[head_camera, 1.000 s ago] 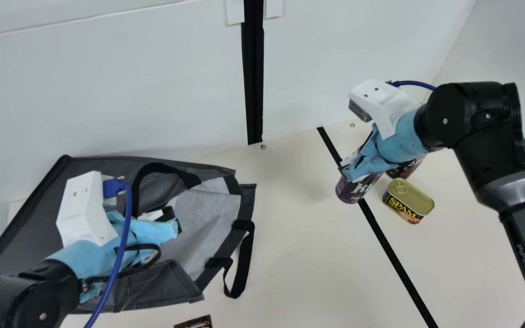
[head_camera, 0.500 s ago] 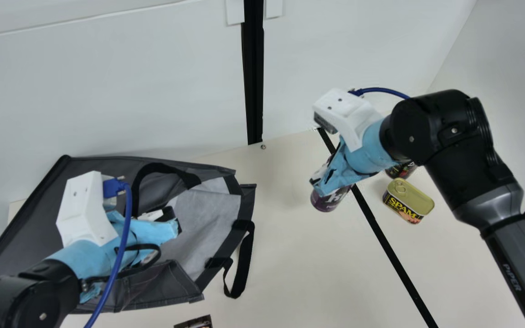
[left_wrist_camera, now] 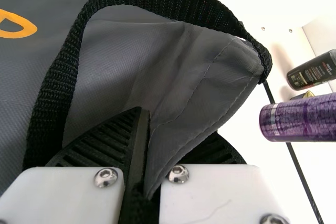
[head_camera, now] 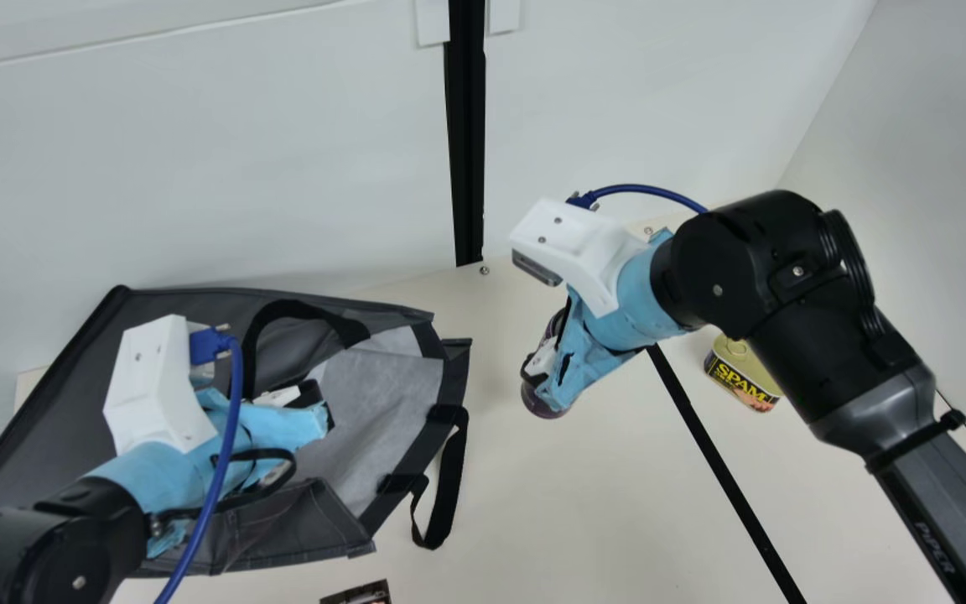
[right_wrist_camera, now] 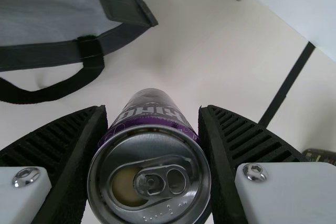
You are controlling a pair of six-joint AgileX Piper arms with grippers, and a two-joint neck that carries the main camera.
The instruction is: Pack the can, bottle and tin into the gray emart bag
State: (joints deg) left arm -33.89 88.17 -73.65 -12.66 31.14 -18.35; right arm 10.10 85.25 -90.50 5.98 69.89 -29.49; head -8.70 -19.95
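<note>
White walls (head_camera: 198, 168) edge the table (head_camera: 584, 486); right gripper's (head_camera: 543, 382) jaws hold the can (right_wrist_camera: 149, 182), left gripper's (head_camera: 324, 411) the bag (head_camera: 399, 386)

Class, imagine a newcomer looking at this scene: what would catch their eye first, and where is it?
Probably the big gray bag, sprawled across the main view's left side, a fold of it pinched by the left gripper. Next comes the shiny-topped purple can, clasped in the right gripper between the bag and the tin.

Left end effector (head_camera: 321, 409) seems pinched closed; right end effector (head_camera: 538, 379) slants downward.
</note>
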